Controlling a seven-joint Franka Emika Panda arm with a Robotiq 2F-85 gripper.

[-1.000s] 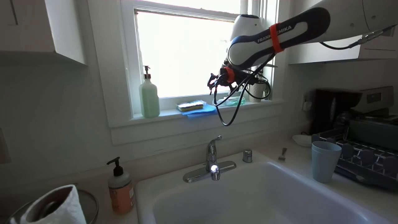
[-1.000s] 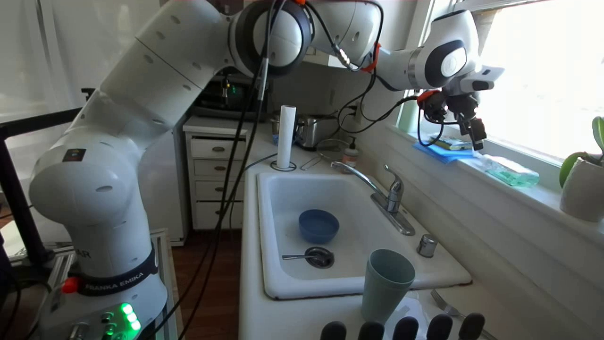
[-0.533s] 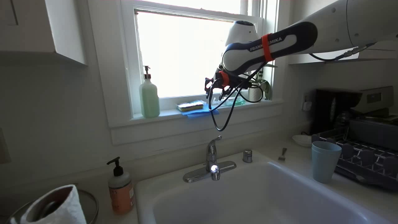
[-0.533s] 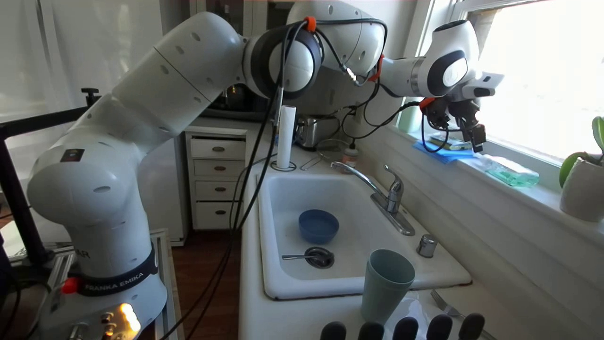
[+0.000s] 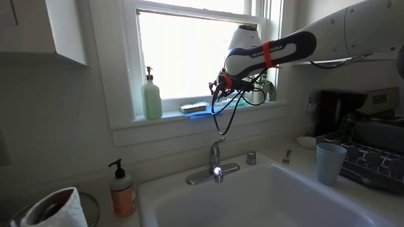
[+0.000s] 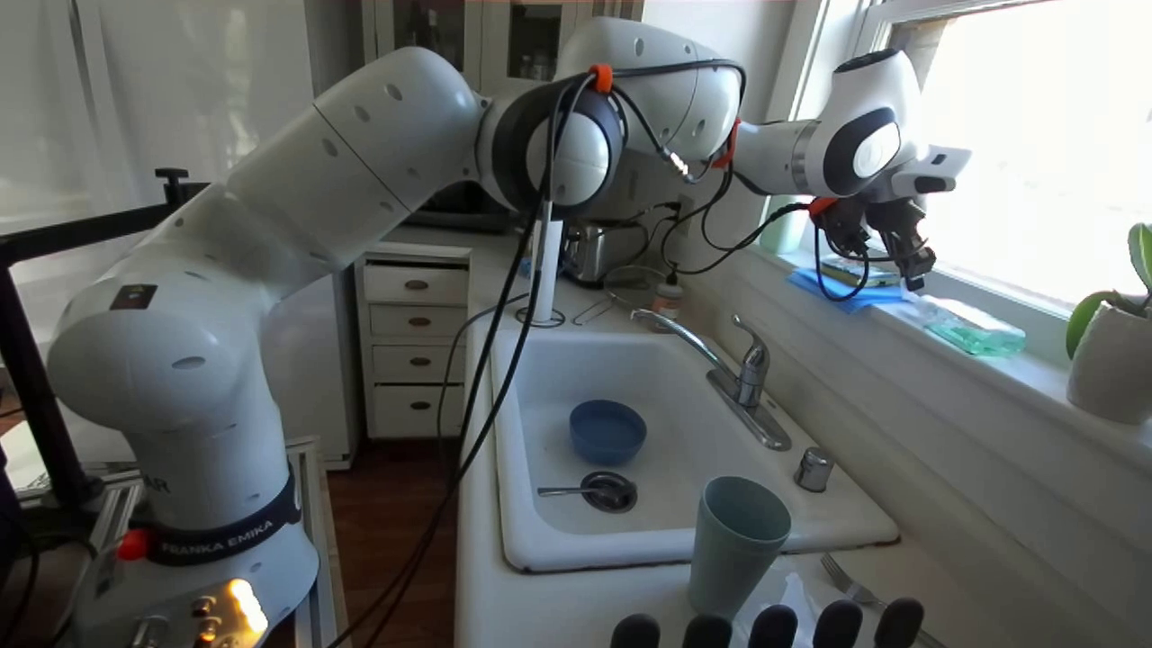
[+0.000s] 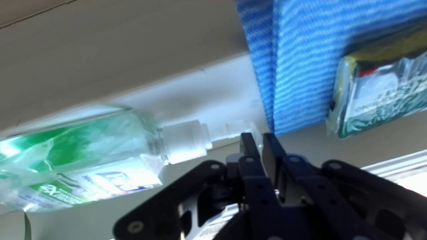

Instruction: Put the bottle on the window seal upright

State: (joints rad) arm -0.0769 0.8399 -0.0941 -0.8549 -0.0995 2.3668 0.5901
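The bottle (image 7: 83, 150), clear with green liquid in it, lies on its side on the white window seal (image 7: 200, 90), its white cap and clear spout pointing at my gripper. My gripper (image 7: 259, 138) has its fingers drawn close together, with the thin end of the spout between the tips in the wrist view. In an exterior view the bottle (image 6: 981, 331) rests flat near the plant end of the window seal (image 6: 1048, 371), and the gripper (image 6: 916, 283) points down at its cap end. Cables partly cover the bottle (image 5: 242, 102) in an exterior view.
A blue cloth (image 7: 300, 76) with a packaged sponge (image 7: 383, 93) on it lies just beside the gripper. A tall pale green pump bottle (image 5: 152, 101) and a potted plant (image 6: 1116, 360) also stand on the ledge. The faucet (image 6: 751, 369) rises below, at the sink (image 6: 513, 450).
The gripper has closed from wide apart to nearly together around the spout. The arm has lowered slightly. The bottle is still lying on the ledge, almost where it was.
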